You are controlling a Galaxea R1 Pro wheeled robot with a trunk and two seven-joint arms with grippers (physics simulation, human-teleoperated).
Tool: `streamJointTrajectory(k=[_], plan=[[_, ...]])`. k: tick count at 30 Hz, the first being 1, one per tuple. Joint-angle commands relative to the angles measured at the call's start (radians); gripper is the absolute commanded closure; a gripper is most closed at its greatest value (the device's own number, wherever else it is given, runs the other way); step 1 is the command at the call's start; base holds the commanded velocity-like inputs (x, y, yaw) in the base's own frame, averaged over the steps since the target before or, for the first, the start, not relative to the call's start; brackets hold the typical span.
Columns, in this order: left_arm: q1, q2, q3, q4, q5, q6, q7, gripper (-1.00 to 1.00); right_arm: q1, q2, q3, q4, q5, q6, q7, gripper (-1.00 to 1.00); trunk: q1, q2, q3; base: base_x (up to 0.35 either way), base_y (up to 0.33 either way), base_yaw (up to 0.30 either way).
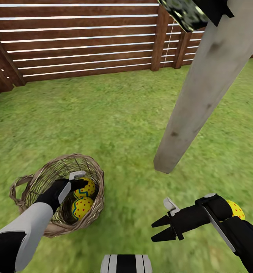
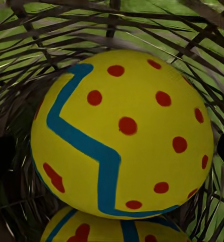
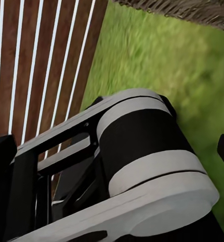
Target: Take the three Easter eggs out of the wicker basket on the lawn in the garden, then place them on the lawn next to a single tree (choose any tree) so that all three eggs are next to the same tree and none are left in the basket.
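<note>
The left gripper [image 1: 79, 181] reaches into the wicker basket [image 1: 35, 182], fingers spread around the upper Easter egg [image 2: 122, 133], yellow, red-dotted, blue-zigzagged; a second egg [image 1: 82, 207] lies just beneath.

1. A garden: short green lawn [image 1: 122, 113] covers the ground.
2. A brown slatted wooden fence [image 1: 77, 41] bounds it at the back.
3. A pale tree trunk [image 1: 206, 87] rises from the grass, dark foliage [image 1: 183, 13] above.
</note>
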Motion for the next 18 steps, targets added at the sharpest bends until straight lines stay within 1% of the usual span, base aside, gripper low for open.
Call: streamJointTrajectory(k=[1, 9, 16, 18], plan=[[0.0, 0.0, 0.002, -0.004, 0.006, 0.006, 0.0, -1.0, -0.001, -0.001, 0.002, 0.0, -0.004, 0.009, -0.001, -1.0, 0.0, 0.0, -0.001, 0.0, 0.0, 0.0], [-0.001, 0.003, 0.002, -0.039, 0.006, 0.006, 0.001, -1.0, -0.001, -0.001, -0.002, 0.001, -0.002, 0.009, -0.003, -1.0, 0.0, 0.0, -0.001, 0.0, 0.0, 0.0], [-0.001, 0.015, 0.002, -0.048, 0.006, 0.006, 0.001, -1.0, -0.001, 0.0, 0.0, 0.001, 0.009, 0.009, -0.032, -1.0, 0.003, -0.002, -0.028, 0.0, 0.0, 0.0], [-0.001, 0.016, 0.002, -0.049, 0.006, 0.006, 0.001, -1.0, -0.001, 0.0, 0.0, 0.0, 0.01, 0.009, -0.036, -1.0, 0.003, -0.002, -0.028, 0.0, 0.0, 0.0]])
